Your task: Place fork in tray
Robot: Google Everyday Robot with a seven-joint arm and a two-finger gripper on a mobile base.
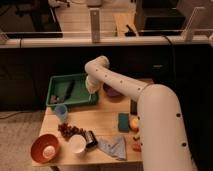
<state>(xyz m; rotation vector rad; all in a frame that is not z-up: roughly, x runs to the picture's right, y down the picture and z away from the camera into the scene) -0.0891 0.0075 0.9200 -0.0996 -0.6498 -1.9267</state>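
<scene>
Left of the jaws, the tray [75,103] fills the table's [102,120] back-left corner, and the fork [70,89] lies aslant on its floor, clear of the walls. The gripper [90,86] hangs at the tray's right rim; whether it is open or closed cannot be told. Just right of it sits a purple bowl [113,93], and in front bare tabletop lies open up to the green sponge [123,121].

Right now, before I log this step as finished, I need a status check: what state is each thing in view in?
fork: lying flat inside the tray
tray: upright, dark utensils in it
gripper: pointing down at the tray's right edge
blue cup: upright
white cup: upright
orange bowl: upright, something white inside
cloth: spread out, rumpled
</scene>
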